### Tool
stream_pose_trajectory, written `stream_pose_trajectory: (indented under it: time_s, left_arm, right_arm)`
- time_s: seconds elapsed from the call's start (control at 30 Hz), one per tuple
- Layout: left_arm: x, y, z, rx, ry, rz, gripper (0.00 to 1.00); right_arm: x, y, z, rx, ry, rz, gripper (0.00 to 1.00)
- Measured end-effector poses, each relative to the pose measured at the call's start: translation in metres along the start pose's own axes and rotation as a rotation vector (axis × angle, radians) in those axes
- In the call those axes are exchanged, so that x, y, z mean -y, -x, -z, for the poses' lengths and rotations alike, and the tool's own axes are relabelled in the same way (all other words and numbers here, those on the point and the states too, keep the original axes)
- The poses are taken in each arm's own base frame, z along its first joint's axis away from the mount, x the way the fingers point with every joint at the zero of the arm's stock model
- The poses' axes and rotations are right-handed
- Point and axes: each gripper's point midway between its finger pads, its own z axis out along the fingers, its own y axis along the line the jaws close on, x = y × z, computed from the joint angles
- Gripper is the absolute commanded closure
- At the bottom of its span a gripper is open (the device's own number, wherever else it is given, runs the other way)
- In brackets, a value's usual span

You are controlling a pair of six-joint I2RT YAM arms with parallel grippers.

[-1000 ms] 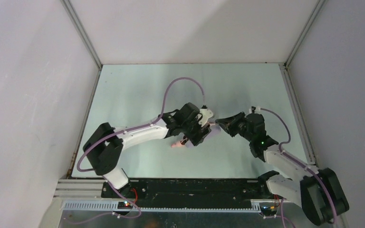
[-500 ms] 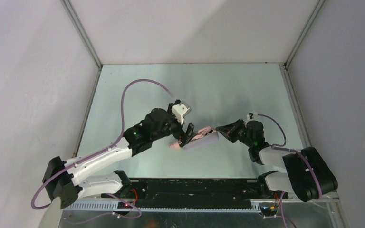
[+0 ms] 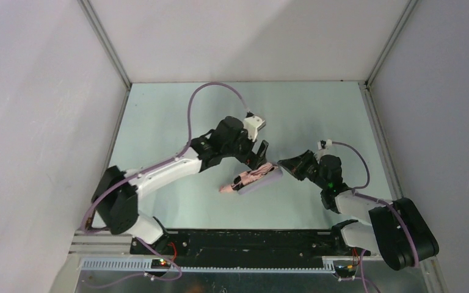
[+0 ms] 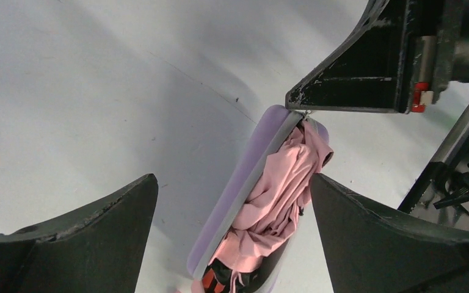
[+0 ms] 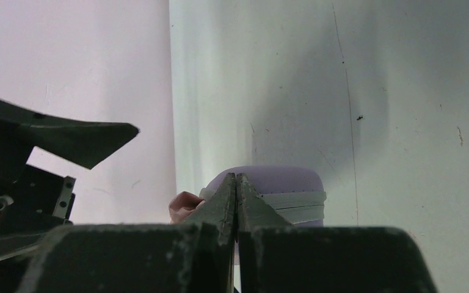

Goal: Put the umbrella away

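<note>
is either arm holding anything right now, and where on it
Left gripper: nothing, jaws wide open above the umbrella. Right gripper: jaws shut at the zip end of the lilac case, seemingly pinching the pull.

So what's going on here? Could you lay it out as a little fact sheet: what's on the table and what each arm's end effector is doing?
umbrella: pink fabric bunched partly inside the case, bulging out of its open side
case: lilac, oblong, lying on the table, not closed
left end effector: open, hovering over the case, holding nothing
right end effector: shut, tip at one end of the case by the zip; a grip on the pull cannot be confirmed
task status: umbrella only partly in, case not yet closed
</note>
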Motion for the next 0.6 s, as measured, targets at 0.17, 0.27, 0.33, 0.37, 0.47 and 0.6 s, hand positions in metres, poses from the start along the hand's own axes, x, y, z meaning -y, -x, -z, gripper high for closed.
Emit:
stream_pose_trajectory:
  time_s: [0.17,0.27,0.33,0.37,0.47,0.6]
  left_arm:
    - [0.001,-0.02,-0.026,-0.116,-0.029,0.012,0.01]
    - [0.003,-0.035,-0.036,-0.173,-0.05,0.018,0.01]
    - [0.003,-0.043,-0.041,-0.199,-0.056,0.023,0.04]
    - [0.003,-0.047,-0.044,-0.209,-0.059,0.025,0.05]
    - [0.003,-0.055,-0.051,-0.236,-0.067,0.031,0.08]
    - [0.01,-0.069,-0.064,-0.273,-0.103,0.032,0.22]
  right_arm:
    - [0.001,-0.001,0.0,-0.002,-0.003,0.017,1.0]
    - [0.002,-0.001,0.0,-0.003,-0.004,0.016,1.0]
    - [0.003,-0.002,0.0,-0.008,-0.008,0.015,1.0]
    - [0.004,-0.004,-0.001,-0.012,-0.013,0.014,1.0]
    - [0.008,-0.008,-0.001,-0.024,-0.027,0.012,1.0]
    - [0.014,-0.01,-0.001,-0.029,-0.056,0.013,1.0]
